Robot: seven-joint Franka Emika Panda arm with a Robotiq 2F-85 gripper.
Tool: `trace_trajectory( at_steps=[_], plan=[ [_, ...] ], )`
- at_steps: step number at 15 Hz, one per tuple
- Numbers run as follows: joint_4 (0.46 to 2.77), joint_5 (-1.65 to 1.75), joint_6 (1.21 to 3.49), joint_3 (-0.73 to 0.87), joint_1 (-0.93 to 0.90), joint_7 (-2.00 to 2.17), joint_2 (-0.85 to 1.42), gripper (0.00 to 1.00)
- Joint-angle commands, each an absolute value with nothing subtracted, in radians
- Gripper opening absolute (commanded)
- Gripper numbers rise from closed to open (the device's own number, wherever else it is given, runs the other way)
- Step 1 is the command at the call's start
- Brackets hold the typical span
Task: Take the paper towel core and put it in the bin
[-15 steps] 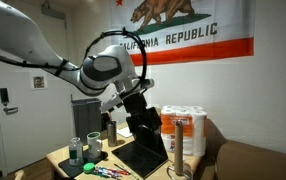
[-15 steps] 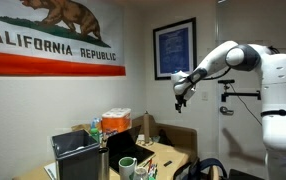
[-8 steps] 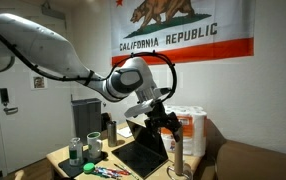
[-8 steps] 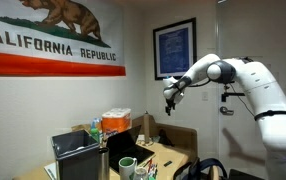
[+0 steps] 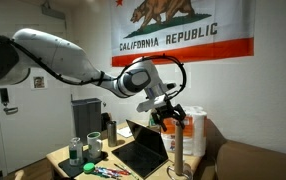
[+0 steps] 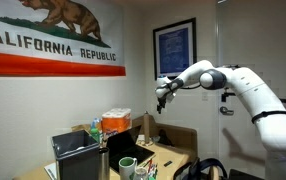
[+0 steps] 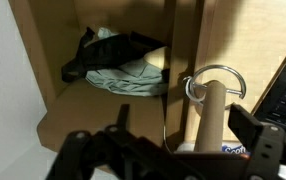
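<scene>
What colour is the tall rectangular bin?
Dark grey, with plain flat sides. The bin shows best in an exterior view.

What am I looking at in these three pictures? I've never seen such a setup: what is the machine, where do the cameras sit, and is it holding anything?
This is a white robot arm with a two-fingered hand at its end. Two pictures come from cameras standing in the room, looking from different places. The third comes from a camera on the wrist, looking past the fingers. The hand is open and holds nothing. Close in front of it in the wrist view stands the paper towel core, a brown cardboard tube upright on a holder with a metal loop at the foot. On the table are an open laptop, some cups and wrapped white paper rolls. The dark grey bin stands further back.
</scene>
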State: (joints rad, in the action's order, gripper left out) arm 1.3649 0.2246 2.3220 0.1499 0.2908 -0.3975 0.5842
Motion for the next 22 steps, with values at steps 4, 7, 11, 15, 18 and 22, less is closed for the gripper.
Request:
trace_trajectory(
  at_steps=[4,7,11,15,18,22],
  plan=[
    [1.171,0.151,2.299,0.082,0.330,-0.509,0.710,1.00],
    [1.100,0.141,2.286,0.064,0.332,-0.535,0.761,1.00],
    [1.016,0.141,2.273,0.046,0.333,-0.550,0.824,1.00],
    [0.934,0.138,2.262,0.027,0.334,-0.595,0.881,1.00],
    [0.879,0.134,2.249,0.013,0.329,-0.628,0.917,1.00],
    [0.813,0.114,2.236,-0.011,0.326,-0.666,0.957,1.00]
  ],
)
